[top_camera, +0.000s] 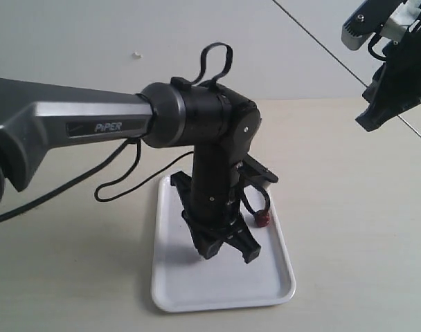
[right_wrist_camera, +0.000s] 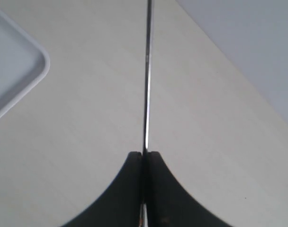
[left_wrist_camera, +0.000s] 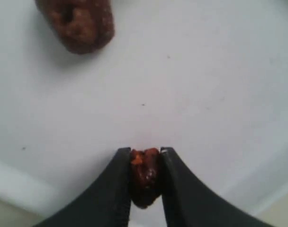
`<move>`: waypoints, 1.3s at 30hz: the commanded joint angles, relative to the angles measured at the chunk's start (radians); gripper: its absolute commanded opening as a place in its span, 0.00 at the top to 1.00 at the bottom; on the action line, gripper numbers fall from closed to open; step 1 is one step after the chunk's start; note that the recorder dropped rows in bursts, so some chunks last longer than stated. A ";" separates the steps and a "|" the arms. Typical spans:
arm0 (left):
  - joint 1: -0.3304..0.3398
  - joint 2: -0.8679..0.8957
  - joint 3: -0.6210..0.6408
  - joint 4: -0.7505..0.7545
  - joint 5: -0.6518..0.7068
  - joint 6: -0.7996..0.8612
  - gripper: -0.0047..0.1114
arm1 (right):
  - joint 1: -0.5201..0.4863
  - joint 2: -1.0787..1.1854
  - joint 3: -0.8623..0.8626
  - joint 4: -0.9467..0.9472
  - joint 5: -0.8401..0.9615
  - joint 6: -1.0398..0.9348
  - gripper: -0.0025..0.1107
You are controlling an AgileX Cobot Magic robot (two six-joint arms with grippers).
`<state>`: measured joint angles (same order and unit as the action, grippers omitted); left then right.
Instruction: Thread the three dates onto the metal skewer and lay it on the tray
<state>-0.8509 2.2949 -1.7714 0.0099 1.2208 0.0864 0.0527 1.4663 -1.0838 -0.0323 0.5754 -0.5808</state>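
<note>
Your left fingers (left_wrist_camera: 182, 194) clench one date (left_wrist_camera: 145, 177) low over the tray (top_camera: 196, 294), while your right fingers (right_wrist_camera: 163, 189), far right and closed, grip the skewer (right_wrist_camera: 147, 85), its length pointing straight out.

Left arm (top_camera: 217, 131) overhangs tray (top_camera: 196, 283); table (top_camera: 349, 207) rightward open.

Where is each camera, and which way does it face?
Exterior view: off the arms, looking down at the tray; left arm and right arm show.
Left wrist view: on the left arm, facing the tray; jaws pinch a date.
Right wrist view: on the right arm, facing the table; jaws grip the metal skewer.
Shared: the tray.
</note>
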 commanded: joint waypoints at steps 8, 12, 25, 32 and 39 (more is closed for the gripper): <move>0.250 -0.247 0.003 -0.118 -0.323 -0.042 0.78 | -0.006 0.003 0.002 0.294 -0.106 -0.001 0.98; 0.403 -0.300 0.003 -0.438 -0.468 -0.005 0.78 | -0.006 0.032 0.002 0.435 -0.113 -0.018 0.98; 0.610 -0.295 0.003 -1.184 -0.537 0.251 0.78 | -0.006 0.324 0.002 1.151 0.232 -0.651 0.98; 0.608 -0.295 0.003 -1.196 -0.614 0.255 0.78 | -0.006 0.446 0.002 1.509 0.646 -0.947 0.98; 0.608 -0.295 0.003 -1.200 -0.620 0.253 0.78 | -0.006 0.505 0.002 1.576 0.646 -0.954 0.98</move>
<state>-0.2406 1.9995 -1.7714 -1.1753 0.6082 0.3323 0.0513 1.9542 -1.0838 1.5068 1.2023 -1.5154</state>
